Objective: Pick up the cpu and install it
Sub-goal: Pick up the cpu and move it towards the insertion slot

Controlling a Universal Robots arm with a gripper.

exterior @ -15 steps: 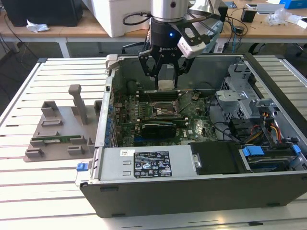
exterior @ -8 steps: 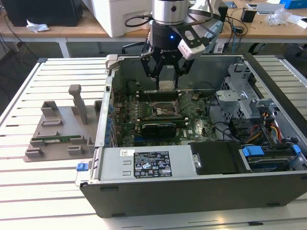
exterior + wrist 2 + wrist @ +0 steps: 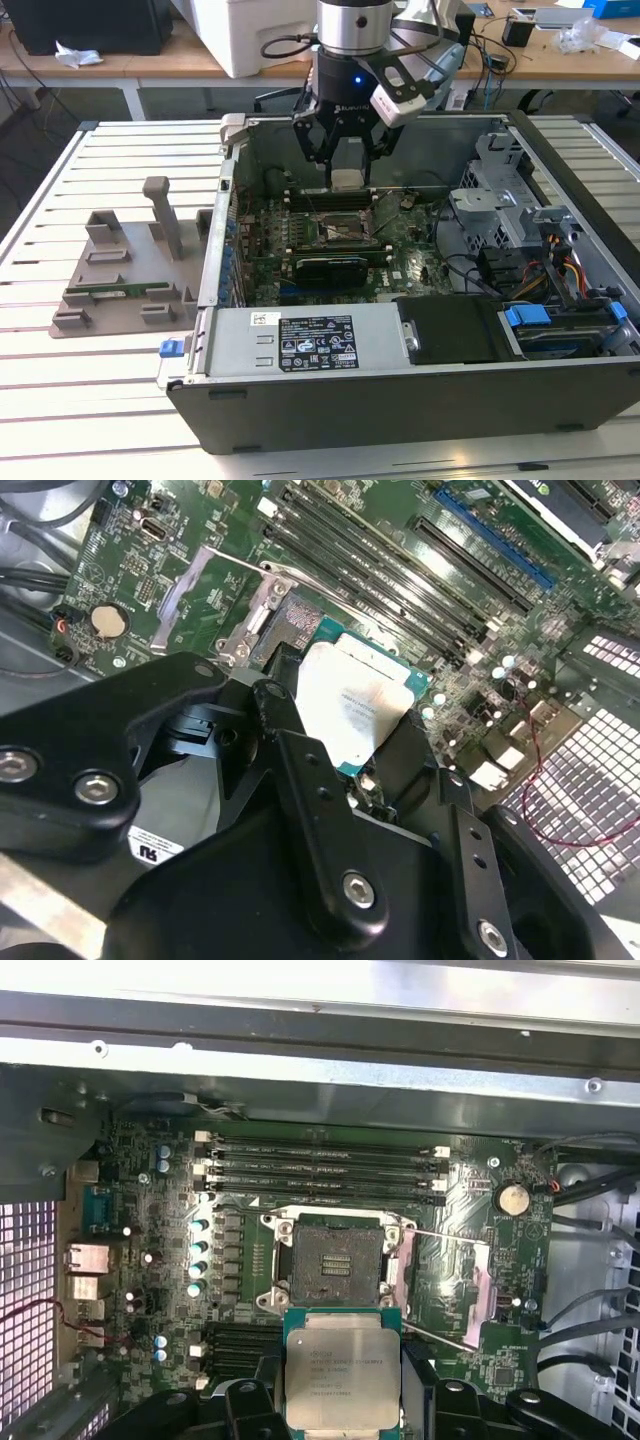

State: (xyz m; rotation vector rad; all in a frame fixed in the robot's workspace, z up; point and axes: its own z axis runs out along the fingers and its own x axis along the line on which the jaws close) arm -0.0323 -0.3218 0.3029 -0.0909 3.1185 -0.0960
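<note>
My gripper (image 3: 346,180) hangs inside the open computer case (image 3: 400,400), shut on the cpu (image 3: 346,179), a small square chip with a silvery top. In the first wrist view the cpu (image 3: 340,1368) sits between the black fingers, just short of the open socket (image 3: 333,1262) on the green motherboard (image 3: 150,1260). The socket's metal bracket is swung open and its lever wire (image 3: 440,1236) sticks out to the side. In the second wrist view the cpu (image 3: 352,708) is held above the board, with the socket (image 3: 290,625) partly hidden behind it.
Memory slots (image 3: 320,1170) run beside the socket. A grey fixture (image 3: 125,265) holding a green memory stick lies on the slatted table (image 3: 60,400) at the exterior view's left. The case's walls, drive cage (image 3: 500,200) and cables (image 3: 560,270) surround the board.
</note>
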